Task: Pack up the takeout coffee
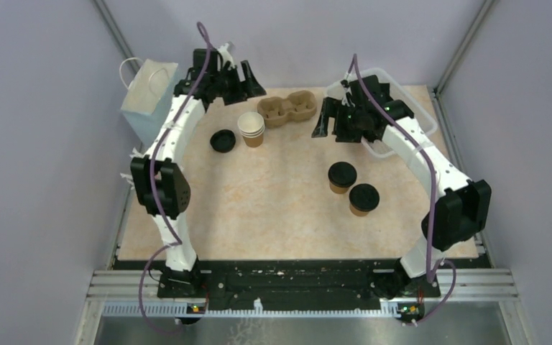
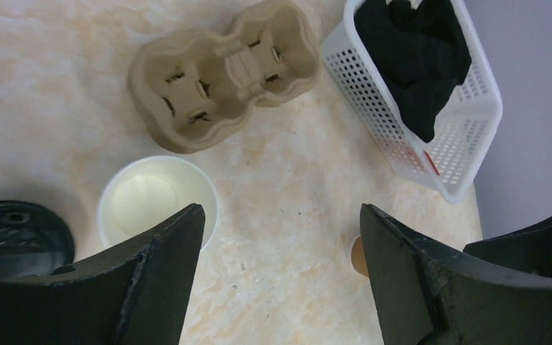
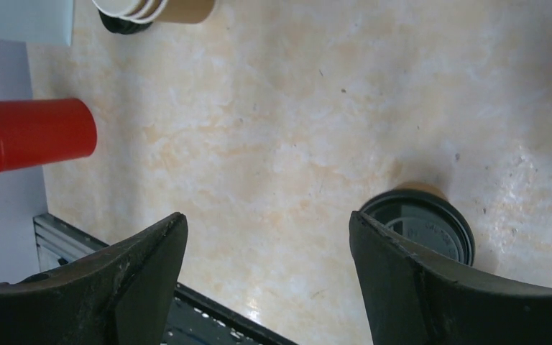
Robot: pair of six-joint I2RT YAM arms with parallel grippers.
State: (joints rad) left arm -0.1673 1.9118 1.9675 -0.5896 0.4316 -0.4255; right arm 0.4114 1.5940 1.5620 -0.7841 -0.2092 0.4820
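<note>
The takeout coffee, two kraft cups with black lids [image 1: 342, 177] [image 1: 364, 199], stands right of the table's middle. My right gripper [image 1: 328, 119] hangs open above the back of the table, away from both cups. In the right wrist view one lidded cup [image 3: 420, 224] sits partly behind the right finger of the open right gripper [image 3: 267, 217]. My left gripper [image 1: 248, 77] is open at the back left, short of the brown cardboard carrier [image 1: 286, 109]. In the left wrist view the left gripper [image 2: 280, 210] holds nothing, with the carrier [image 2: 223, 72] ahead of it.
A stack of open paper cups [image 1: 251, 129] and a loose black lid [image 1: 223, 141] sit near the carrier. A white basket with dark cloth [image 2: 467, 122] stands at the back right. A paper bag [image 1: 147, 93] is at the back left, and a red cup [image 3: 36, 135] beside it.
</note>
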